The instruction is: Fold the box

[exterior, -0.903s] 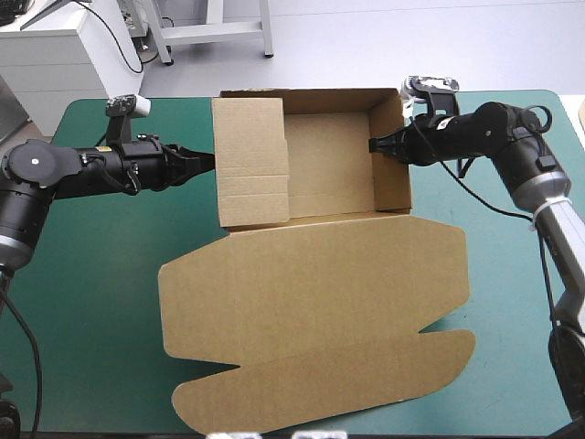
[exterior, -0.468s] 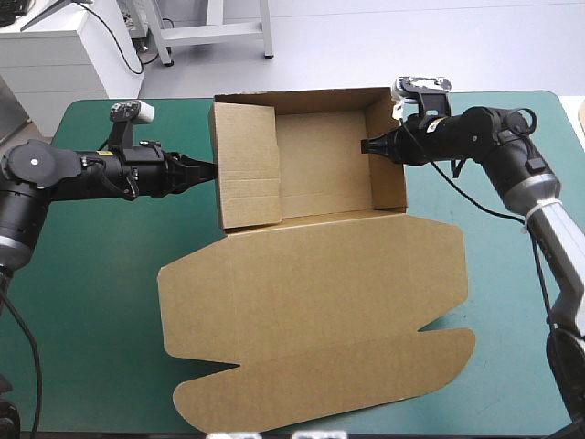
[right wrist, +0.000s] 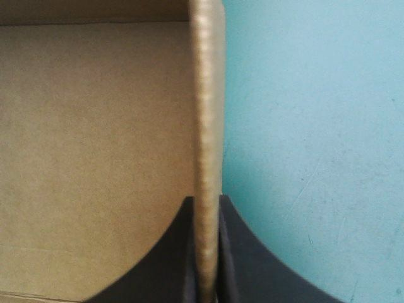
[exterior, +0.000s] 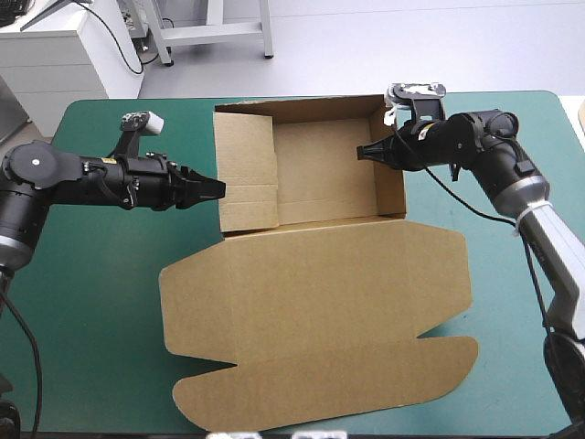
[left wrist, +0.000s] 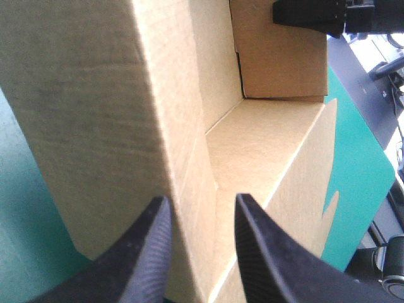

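On the teal-green cover [exterior: 91, 274], right end effector [exterior: 359, 153] pinches the brown box's [exterior: 320, 183] thin wall; left end effector [exterior: 221, 187] stands parted.

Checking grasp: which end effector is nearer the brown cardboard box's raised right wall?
Right. The right end effector is shut on that wall; the left end effector is at the opposite wall.

Count of items on the table [exterior: 91, 302], teal-green cover: 1 table. Brown box [exterior: 320, 174]: 1, a single cut sheet. Of it: 4 walls [exterior: 391, 197] standing round 1 floor panel, and 1 lid [exterior: 315, 274] lying flat toward the near edge. Tools: 2, the left tool [exterior: 218, 187] and the right tool [exterior: 359, 153]. Black fingers [left wrist: 142, 252]: 2 per tool, 4 in all. Tools pinching a wall: 1, the right.
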Motion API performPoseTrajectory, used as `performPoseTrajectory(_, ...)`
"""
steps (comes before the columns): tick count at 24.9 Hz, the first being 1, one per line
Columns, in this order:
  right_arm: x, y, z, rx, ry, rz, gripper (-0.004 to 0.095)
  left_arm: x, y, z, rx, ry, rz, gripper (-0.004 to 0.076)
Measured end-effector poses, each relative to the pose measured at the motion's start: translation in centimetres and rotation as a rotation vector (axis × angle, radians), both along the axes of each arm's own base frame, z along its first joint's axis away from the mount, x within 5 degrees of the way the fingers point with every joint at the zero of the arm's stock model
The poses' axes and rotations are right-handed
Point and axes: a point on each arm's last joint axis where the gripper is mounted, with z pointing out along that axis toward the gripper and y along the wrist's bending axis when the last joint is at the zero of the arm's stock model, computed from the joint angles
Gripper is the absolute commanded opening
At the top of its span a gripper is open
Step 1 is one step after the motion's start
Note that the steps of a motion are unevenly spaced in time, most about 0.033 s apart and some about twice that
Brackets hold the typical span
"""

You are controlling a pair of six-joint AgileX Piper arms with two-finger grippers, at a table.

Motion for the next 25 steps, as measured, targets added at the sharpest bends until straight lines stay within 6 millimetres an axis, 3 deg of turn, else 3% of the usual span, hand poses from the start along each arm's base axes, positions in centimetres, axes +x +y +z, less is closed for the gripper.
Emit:
performPoseTrajectory(10, -1.3, 3.1, -0.2, 0.013, 0.032, 0.049, -0.0019, 0.6, 0.9, -1.4, 0.166, 0.086, 0.167, 0.0264)
performPoseTrajectory(18, -2.0, 4.4, -0.3, -0.03, 0.041, 0.038, -0.0019, 0.9, -1.4, -1.9, 0.31, 0.024, 0.255, 0.0264)
performPoseTrajectory(21, -2.4, 4.8, -0.5, -0.031, 0.063, 0.036, -0.002, 1.7, -2.3, -3.1, 0.397, 0.041, 0.323, 0.0263)
performPoseTrajectory(23, -2.5, 4.9, -0.6, -0.036, 0.076, 0.039, -0.002, 2.6, -2.5, -4.2, 0.417, 0.071, 0.333, 0.0195)
performPoseTrajectory(24, -2.6, 4.9, -0.6, -0.041, 0.082, 0.04, -0.002, 3.1, -2.6, -4.7, 0.421, 0.079, 0.336, 0.0118)
performPoseTrajectory(25, -2.6, 4.8, -0.6, -0.047, 0.084, 0.039, -0.0019, 3.4, -2.7, -5.0, 0.422, 0.081, 0.339, -0.0011)
